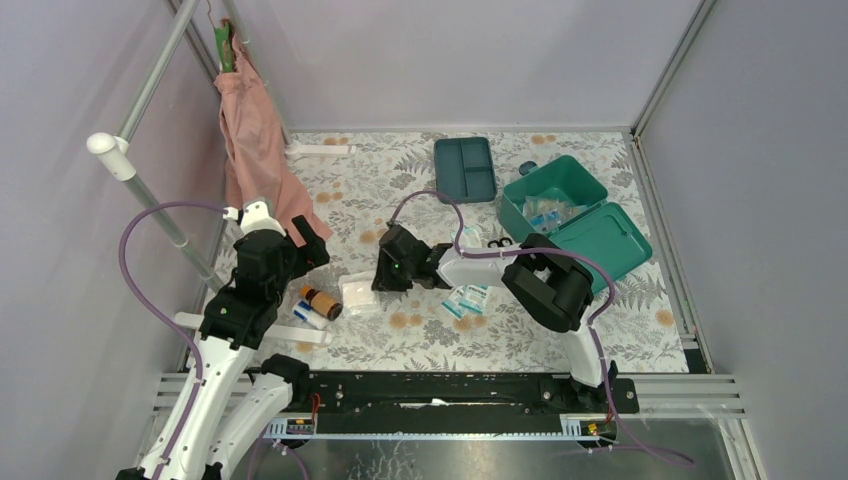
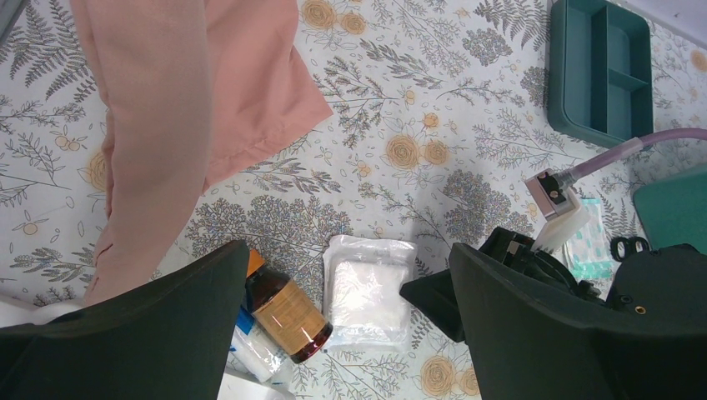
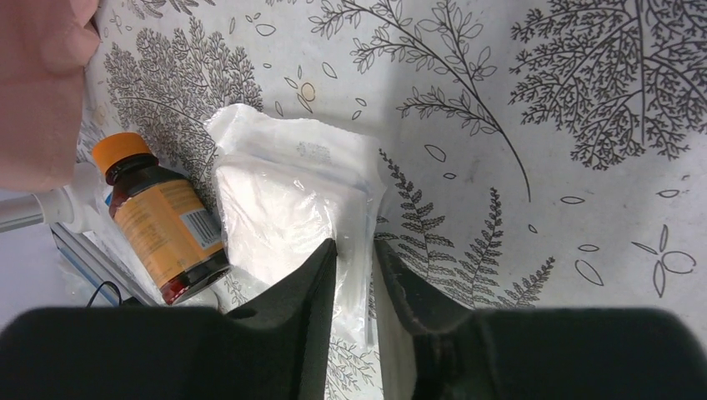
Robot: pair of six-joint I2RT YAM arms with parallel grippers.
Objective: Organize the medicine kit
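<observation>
The teal medicine kit (image 1: 552,195) stands open at the right rear with packets inside, its lid (image 1: 603,240) lying flat beside it. A white gauze packet (image 1: 357,292) (image 2: 371,290) (image 3: 283,200) lies on the floral cloth next to an amber bottle (image 1: 322,301) (image 2: 283,310) (image 3: 162,221) with an orange cap. My right gripper (image 1: 380,275) (image 3: 354,246) is down at the packet's right edge. Its jaws are narrowed astride the clear plastic rim, with a slim gap still showing. My left gripper (image 1: 305,235) (image 2: 346,250) hovers wide open above the bottle and packet, holding nothing.
A dark teal divided tray (image 1: 465,168) (image 2: 600,71) lies left of the kit. Blister packs (image 1: 467,298) and black scissors (image 1: 498,243) lie under the right arm. A pink cloth (image 1: 255,130) hangs at the left rear. A small blue-and-white pack (image 1: 308,315) lies beside the bottle.
</observation>
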